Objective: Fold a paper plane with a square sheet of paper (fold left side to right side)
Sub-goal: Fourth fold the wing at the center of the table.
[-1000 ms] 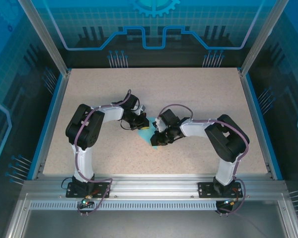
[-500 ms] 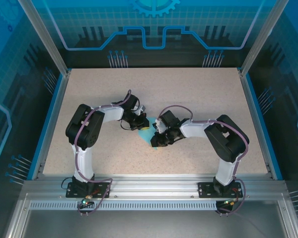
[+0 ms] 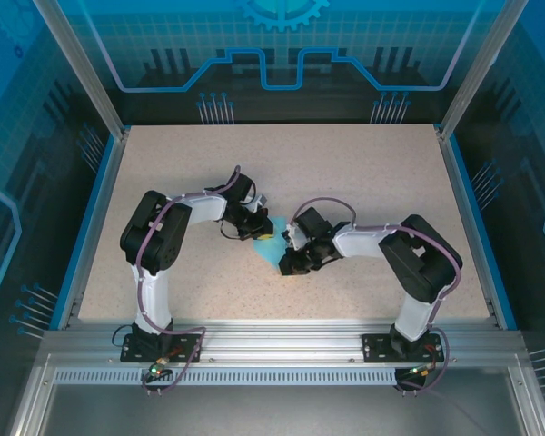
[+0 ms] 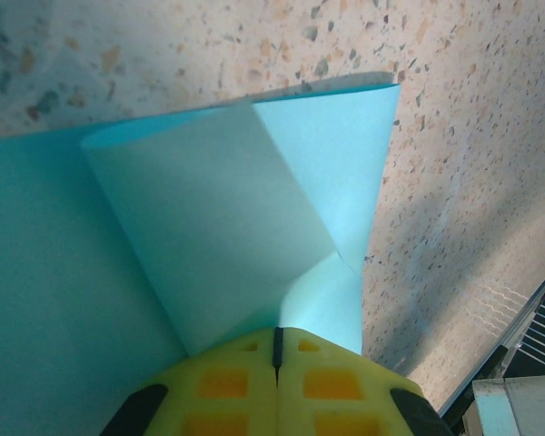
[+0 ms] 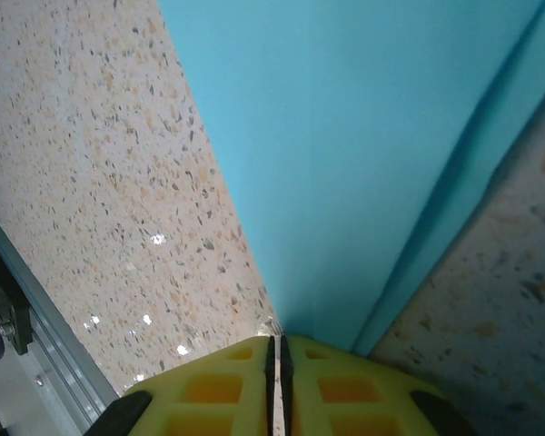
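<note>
The light-blue paper (image 3: pixel 272 245) lies mid-table as a small creased pointed shape between the two arms. My left gripper (image 3: pixel 262 230) rests at its far left end, shut, its yellow fingertips meeting over the sheet. In the left wrist view (image 4: pixel 277 332) a folded flap (image 4: pixel 209 209) lies just ahead of them. My right gripper (image 3: pixel 287 264) sits at the paper's near tip. Its jaws are slightly open, with the paper's narrow end (image 5: pixel 363 136) running up to the fingertips (image 5: pixel 274 341). Whether my left gripper pinches the paper is hidden.
The speckled beige table (image 3: pixel 363 182) is bounded by a blue rim (image 3: pixel 463 218) at the sides. A metal rail (image 3: pixel 282 341) at the near edge carries both arm bases. Open tabletop lies behind and beside the arms.
My right gripper has slid a little toward the near edge along the paper, and its arm has drawn in with it. The left arm and the paper stay put.
</note>
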`<action>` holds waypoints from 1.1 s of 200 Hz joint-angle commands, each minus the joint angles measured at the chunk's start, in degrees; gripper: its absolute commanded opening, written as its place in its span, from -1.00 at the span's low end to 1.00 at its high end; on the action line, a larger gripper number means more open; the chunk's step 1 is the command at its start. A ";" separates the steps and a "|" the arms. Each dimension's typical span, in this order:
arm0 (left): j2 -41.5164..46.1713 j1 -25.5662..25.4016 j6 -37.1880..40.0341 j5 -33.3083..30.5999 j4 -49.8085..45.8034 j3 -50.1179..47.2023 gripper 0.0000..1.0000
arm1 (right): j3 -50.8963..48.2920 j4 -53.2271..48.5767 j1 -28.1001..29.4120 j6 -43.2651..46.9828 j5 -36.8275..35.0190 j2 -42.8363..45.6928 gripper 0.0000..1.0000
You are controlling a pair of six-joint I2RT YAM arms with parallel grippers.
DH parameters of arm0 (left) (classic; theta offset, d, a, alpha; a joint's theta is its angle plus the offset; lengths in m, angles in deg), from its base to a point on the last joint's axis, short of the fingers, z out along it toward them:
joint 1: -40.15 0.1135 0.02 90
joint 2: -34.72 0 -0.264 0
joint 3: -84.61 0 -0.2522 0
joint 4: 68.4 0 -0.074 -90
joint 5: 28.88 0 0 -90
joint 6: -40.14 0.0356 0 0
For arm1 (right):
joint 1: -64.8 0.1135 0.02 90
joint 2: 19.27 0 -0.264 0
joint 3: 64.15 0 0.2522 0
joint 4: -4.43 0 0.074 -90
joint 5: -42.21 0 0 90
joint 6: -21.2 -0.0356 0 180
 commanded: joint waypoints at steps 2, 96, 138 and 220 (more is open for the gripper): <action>-2.88 0.82 0.68 -4.79 -4.48 -1.48 -1.00 | -2.51 -8.01 1.60 -0.62 0.37 0.93 -0.75; -2.36 0.77 0.30 -4.13 -4.12 -1.54 -1.00 | -1.51 -8.81 0.82 0.63 1.40 9.55 -0.83; -2.36 0.80 -0.23 -3.49 -3.37 -1.90 -1.00 | 1.17 -0.59 -2.16 -2.33 3.84 8.66 -0.82; -2.18 0.78 -0.38 -2.96 -3.11 -1.83 -1.00 | 7.57 -1.00 -3.33 -3.15 -3.20 -2.66 -0.84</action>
